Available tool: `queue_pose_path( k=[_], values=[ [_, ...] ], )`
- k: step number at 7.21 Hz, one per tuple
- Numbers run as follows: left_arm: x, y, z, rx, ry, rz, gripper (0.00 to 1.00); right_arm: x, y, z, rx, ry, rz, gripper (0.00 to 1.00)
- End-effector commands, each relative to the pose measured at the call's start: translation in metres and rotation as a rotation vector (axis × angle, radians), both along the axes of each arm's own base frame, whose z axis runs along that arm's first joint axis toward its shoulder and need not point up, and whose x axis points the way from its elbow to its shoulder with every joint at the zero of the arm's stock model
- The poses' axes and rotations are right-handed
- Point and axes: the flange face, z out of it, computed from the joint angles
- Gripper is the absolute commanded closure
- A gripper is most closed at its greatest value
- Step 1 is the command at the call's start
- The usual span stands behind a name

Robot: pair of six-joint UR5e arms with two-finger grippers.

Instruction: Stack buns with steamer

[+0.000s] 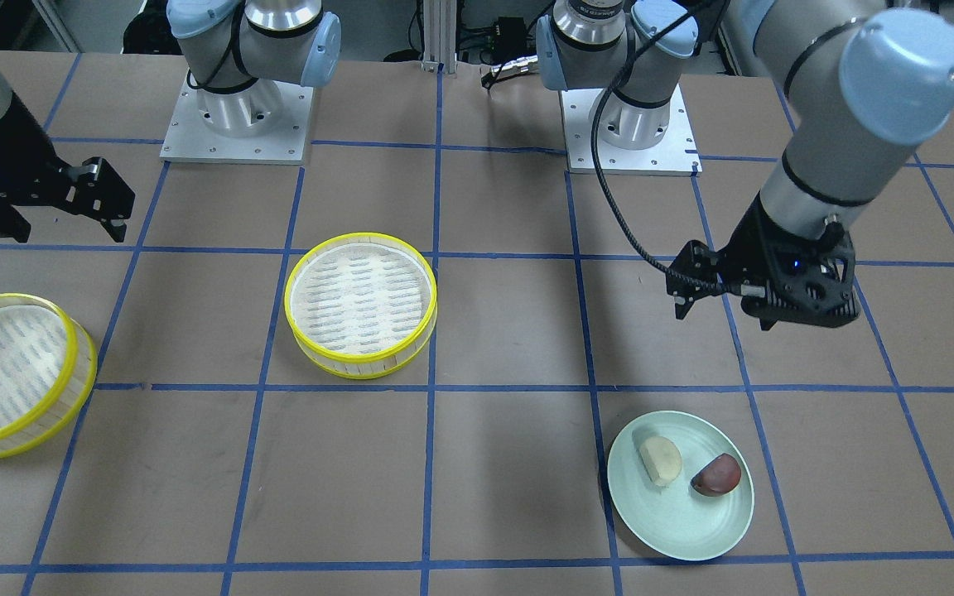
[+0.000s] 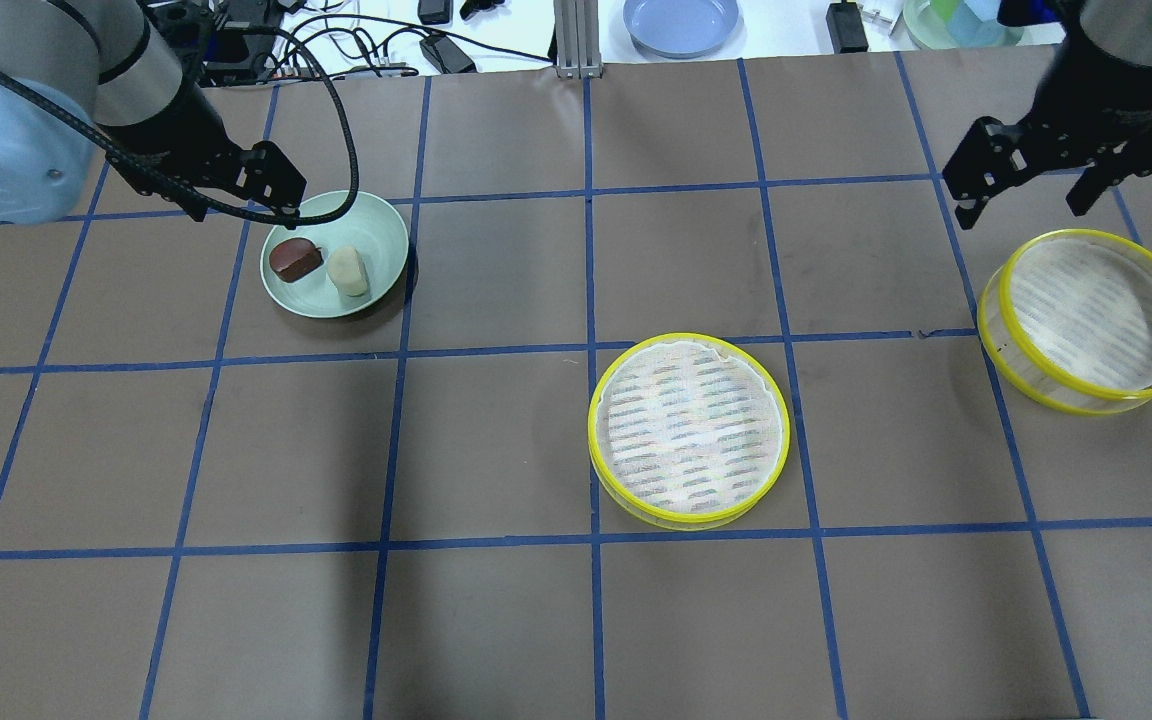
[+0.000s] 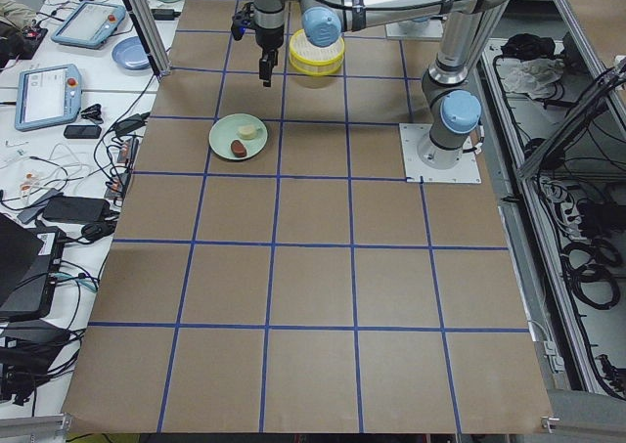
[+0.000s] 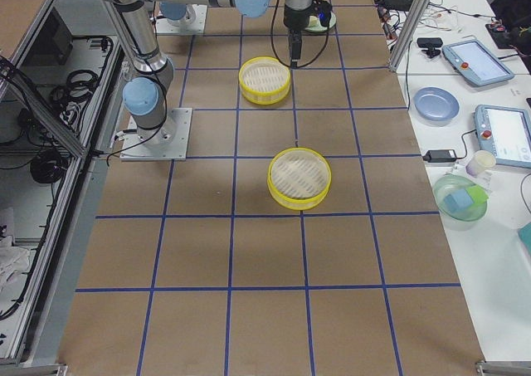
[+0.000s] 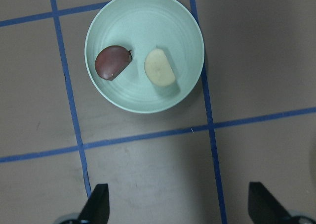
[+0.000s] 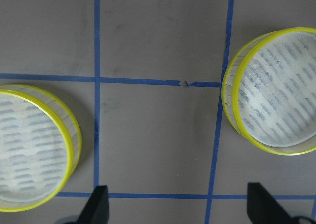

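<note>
Well, buns [image 1: 661, 460] on green plate [image 1: 676, 530], tiers [image 1: 361, 302] apart

Two steamer tiers are counted on the desk [image 2: 496, 640]: the middle tier [image 2: 688, 430] and the outer tier [image 2: 1086, 320]. Two buns are counted, one cream bun [image 2: 347, 270] and one brown bun [image 2: 294, 258]. One green plate [image 2: 376, 225] is counted, with both buns tallied on it. Two arms are counted, the left arm [image 2: 136, 70] and the right arm [image 2: 1126, 40]. One pincer is counted on each, the left pincer [image 5: 178, 206] and the right pincer [image 6: 178, 206], making two.
</note>
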Motion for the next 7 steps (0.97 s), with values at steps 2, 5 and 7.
queue_pose_path(
  k=[2,5,7],
  values=[
    [0.016,-0.057,-0.097,-0.027,0.023,0.202,0.0,-0.082,0.012,-0.072,0.09,0.054,0.306,0.05],
    [0.017,-0.081,-0.178,0.021,0.067,0.398,0.0,-0.164,-0.015,-0.176,0.16,-0.042,0.801,0.05],
    [0.011,-0.084,-0.199,0.055,0.117,0.395,0.0,-0.191,-0.018,-0.216,0.153,-0.051,0.93,0.05]
  ],
)
